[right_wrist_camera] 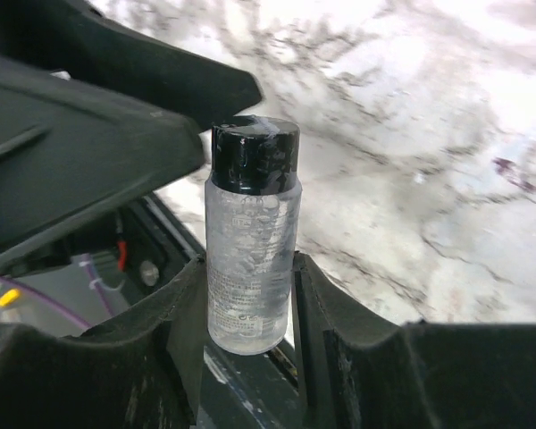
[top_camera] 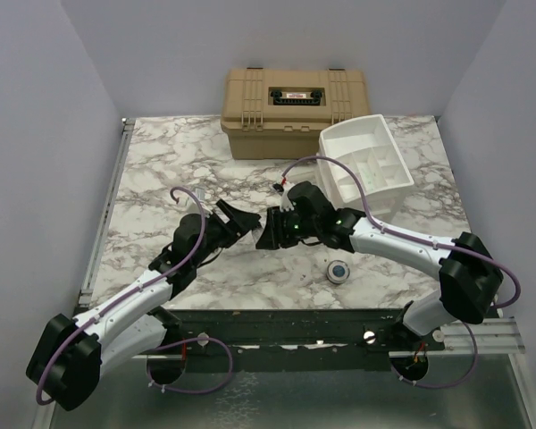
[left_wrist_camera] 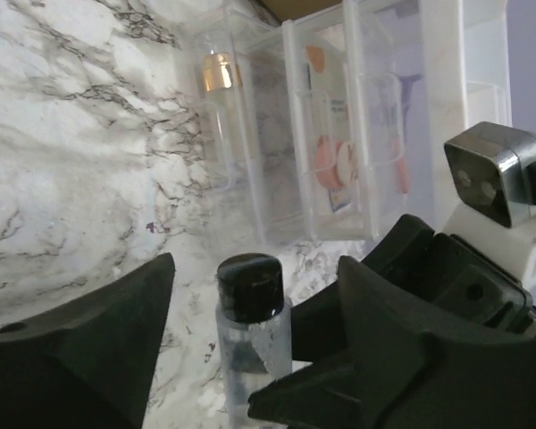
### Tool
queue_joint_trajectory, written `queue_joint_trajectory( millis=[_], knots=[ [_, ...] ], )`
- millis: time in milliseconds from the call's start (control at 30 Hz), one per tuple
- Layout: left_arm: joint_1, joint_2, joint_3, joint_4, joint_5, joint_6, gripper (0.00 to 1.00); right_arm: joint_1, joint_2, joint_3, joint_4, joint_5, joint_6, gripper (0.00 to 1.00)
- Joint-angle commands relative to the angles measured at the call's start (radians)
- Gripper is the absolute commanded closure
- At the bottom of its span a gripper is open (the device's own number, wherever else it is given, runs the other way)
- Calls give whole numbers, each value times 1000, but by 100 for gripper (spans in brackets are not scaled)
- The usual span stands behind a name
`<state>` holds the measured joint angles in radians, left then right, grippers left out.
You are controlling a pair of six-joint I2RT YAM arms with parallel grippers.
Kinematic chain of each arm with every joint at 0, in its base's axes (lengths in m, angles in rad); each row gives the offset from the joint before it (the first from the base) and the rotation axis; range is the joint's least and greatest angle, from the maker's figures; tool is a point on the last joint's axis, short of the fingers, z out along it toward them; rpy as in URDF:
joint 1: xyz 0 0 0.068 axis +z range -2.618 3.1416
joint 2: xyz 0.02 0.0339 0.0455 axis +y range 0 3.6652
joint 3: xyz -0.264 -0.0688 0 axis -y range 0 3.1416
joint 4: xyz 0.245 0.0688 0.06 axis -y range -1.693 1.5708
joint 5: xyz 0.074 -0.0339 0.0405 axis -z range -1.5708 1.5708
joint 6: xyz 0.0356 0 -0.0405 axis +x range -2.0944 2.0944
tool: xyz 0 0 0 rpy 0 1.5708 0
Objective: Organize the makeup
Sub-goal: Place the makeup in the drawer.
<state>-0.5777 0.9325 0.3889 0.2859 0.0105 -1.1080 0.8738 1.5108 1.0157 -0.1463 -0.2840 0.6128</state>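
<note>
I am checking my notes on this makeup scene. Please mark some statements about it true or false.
1. The right claw grips a clear bottle with a black cap. True.
2. The left claw is clamped on that bottle. False: the left claw stands open.
3. The tan case is open. False: the tan case is shut.
4. A small round jar sits on the table by the right arm. True.

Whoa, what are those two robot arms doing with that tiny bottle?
The two arms meet over the marble table around a small clear bottle. The right tool is clamped on its lower half, holding it upright; the left tool stands open around the black cap, not gripping. The white organizer stands at the back right, and a small round jar sits on the table.
</note>
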Motion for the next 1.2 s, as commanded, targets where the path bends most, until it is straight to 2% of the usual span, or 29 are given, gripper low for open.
queue_joint_trajectory(
  millis=[0, 67, 200, 467, 600, 800, 1167],
  knots=[
    [5, -16, 30, -85, -33, 33, 15, 4, -14, 64, -179, 166, -101, 73],
    [5, -23, 38, -115, -53, 43, 8, 4, -12, 80, -230, 223, -137, 73],
    [5, -31, 43, -145, -72, 51, 2, 4, -8, 102, -302, 359, -180, 73],
    [4, -22, 53, -169, -64, 66, 1, 2, 67, 205, -477, 664, -270, 72],
    [5, -18, 63, -177, -63, 78, 1, 0, 91, 227, -503, 748, -302, 71],
    [6, -18, 60, -182, -61, 78, 1, -25, 141, 253, -521, 804, -337, 70],
    [6, -13, 60, -183, -53, 83, 1, -47, 223, 262, -487, 793, -383, 65]
  ],
)
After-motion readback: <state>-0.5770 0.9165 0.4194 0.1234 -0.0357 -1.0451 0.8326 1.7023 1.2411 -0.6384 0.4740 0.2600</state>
